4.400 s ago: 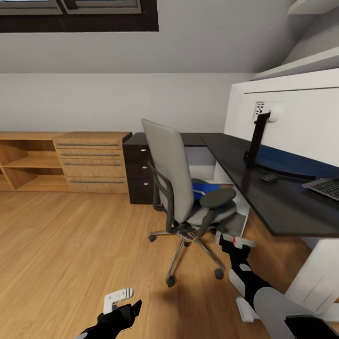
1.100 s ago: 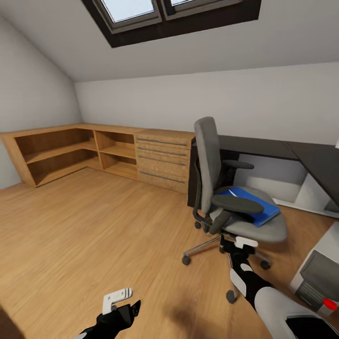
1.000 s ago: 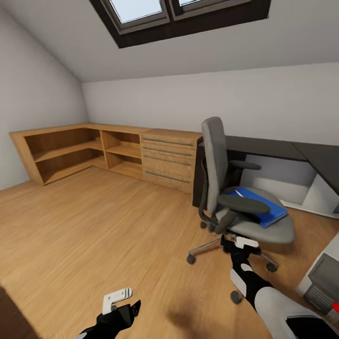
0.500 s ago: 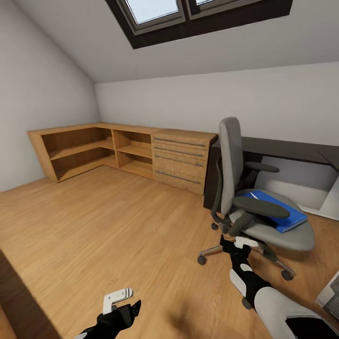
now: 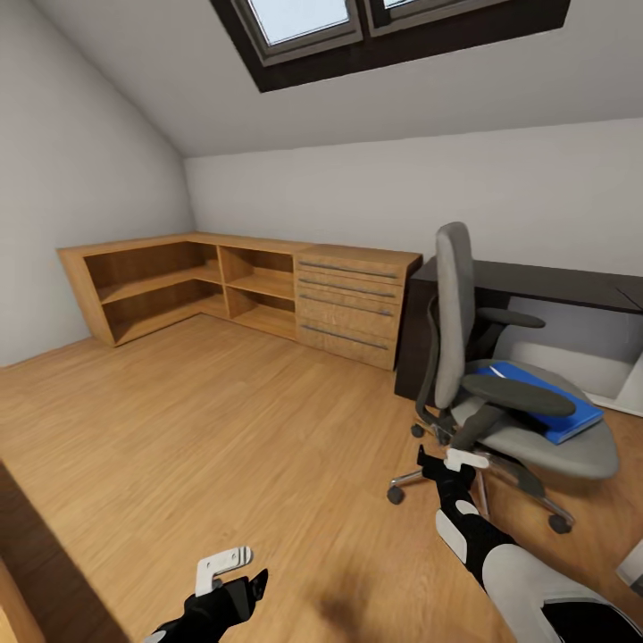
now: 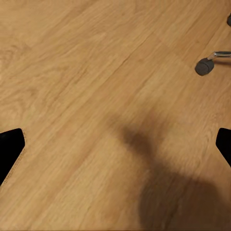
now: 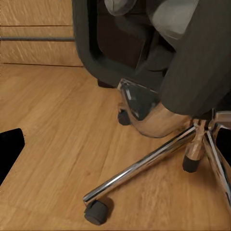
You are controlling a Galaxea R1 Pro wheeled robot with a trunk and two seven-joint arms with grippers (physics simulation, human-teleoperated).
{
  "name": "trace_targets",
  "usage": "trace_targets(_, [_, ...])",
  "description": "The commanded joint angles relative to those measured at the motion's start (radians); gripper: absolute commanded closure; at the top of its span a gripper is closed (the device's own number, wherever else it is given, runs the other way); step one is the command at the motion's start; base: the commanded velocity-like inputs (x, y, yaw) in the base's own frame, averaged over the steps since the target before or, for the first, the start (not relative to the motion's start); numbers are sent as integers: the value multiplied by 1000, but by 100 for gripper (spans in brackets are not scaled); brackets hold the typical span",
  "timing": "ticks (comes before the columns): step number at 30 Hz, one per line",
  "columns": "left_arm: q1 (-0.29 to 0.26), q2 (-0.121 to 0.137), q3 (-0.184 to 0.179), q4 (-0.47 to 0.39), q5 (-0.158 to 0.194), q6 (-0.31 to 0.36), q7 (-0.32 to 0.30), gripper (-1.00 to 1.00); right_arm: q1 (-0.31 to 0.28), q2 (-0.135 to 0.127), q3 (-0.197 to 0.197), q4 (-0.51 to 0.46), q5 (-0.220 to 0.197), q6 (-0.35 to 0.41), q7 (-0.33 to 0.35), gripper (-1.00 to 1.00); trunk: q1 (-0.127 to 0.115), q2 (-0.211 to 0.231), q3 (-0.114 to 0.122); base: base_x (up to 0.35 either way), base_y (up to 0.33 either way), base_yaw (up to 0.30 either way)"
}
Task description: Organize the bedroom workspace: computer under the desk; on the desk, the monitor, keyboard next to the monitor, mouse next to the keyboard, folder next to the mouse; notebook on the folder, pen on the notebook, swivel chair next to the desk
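Folder [image 5: 534,400] lies on swivel chair [image 5: 500,393] seat, right side of scene, near dark desk [image 5: 536,284] behind. You have not lifted it yet; most of task remains. Left gripper [image 5: 225,572] and right gripper [image 5: 451,461]: both released, grasping nothing, low over floor [image 5: 223,429].

I had the chair [image 5: 500,393] at the right of my head view, standing on the floor [image 5: 223,429], with the folder [image 5: 540,406] lying on its seat. The desk [image 5: 536,281] ran behind the chair along the far wall. Left of the desk, touching it, stood the dresser [image 5: 353,304], and the shelves [image 5: 170,281] continued left from it into the far corner. A skylight [image 5: 357,27] sat overhead. My right gripper [image 5: 451,460] was just before the chair's base; my left gripper [image 5: 223,572] was nearer, well apart from it.
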Motion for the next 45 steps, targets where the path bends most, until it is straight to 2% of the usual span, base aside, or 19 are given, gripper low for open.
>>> trace_targets(1, [0,0,-1,-1,11,3,9,-100,-1,0,4,1,-7,-3,-2,-100,0,0,-1,0,74,0])
trace_targets(10, [0,0,-1,-1,10,2,9,-100,-1,0,4,1,-7,-3,-2,-100,0,0,-1,38,137,0])
trace_targets(29, [0,0,-1,-1,10,2,10,-100,-1,-1,4,0,-7,-3,-2,-100,0,0,-1,2,10,0])
trace_targets(37, [0,0,-1,-1,12,5,10,-100,-1,-1,4,-5,-6,-5,-4,-100,0,0,-1,-172,0,0])
trace_targets(45, [0,0,-1,-1,12,5,10,-100,1,13,5,-9,-4,-79,-10,-100,0,0,-1,-142,0,0])
